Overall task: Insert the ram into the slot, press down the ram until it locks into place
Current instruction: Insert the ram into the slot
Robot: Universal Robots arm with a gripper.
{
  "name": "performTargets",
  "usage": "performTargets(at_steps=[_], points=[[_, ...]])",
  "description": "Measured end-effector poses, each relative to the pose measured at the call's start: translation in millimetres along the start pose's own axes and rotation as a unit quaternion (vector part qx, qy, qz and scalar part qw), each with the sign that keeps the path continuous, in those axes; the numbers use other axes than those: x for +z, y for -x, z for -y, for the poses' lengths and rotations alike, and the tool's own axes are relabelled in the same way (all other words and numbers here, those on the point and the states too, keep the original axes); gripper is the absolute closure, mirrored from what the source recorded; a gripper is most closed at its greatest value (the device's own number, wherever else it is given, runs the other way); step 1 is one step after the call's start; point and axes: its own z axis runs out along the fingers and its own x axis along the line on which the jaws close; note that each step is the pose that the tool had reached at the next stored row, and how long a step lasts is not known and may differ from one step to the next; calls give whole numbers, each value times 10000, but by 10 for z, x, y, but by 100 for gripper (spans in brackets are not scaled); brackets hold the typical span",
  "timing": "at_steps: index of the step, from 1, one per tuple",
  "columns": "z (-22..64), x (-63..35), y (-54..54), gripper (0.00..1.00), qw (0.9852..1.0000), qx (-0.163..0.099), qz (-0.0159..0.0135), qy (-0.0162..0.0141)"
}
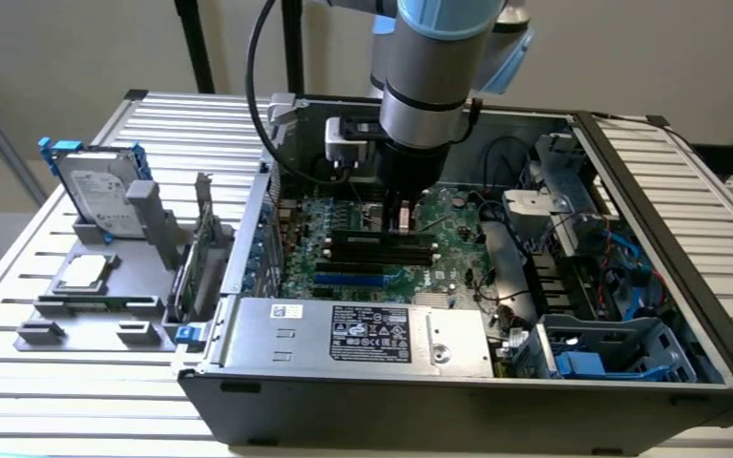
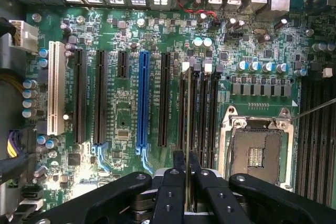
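There is one gripper (image 2: 187, 162) with two fingers (image 2: 169, 198), and one ram (image 2: 187, 114), seen edge-on. The one motherboard (image 2: 123, 111) carries eight black memory slots (image 2: 202, 114) (counted by their dark channels, since the pale end clips are harder to tell apart). It also has one blue slot (image 2: 143, 98), one white slot (image 2: 53, 93), three long black expansion slots (image 2: 80, 95), one short black slot (image 2: 122, 64) and one processor socket (image 2: 257, 153). The exterior view adds one arm (image 1: 424, 86), one computer case (image 1: 672, 219), one power supply (image 1: 360, 329) and one hard drive (image 1: 96, 191).
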Motion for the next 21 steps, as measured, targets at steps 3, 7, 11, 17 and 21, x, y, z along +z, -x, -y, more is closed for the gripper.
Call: performTargets(at_steps=[3, 7, 11, 17, 21], points=[[1, 15, -2, 86, 10000, 9, 13, 0], [13, 25, -8, 86, 10000, 32, 19, 0], [28, 41, -24, 86, 10000, 54, 23, 2], [29, 72, -38, 86, 10000, 77, 24, 1], [30, 89, -38, 86, 10000, 78, 24, 0]])
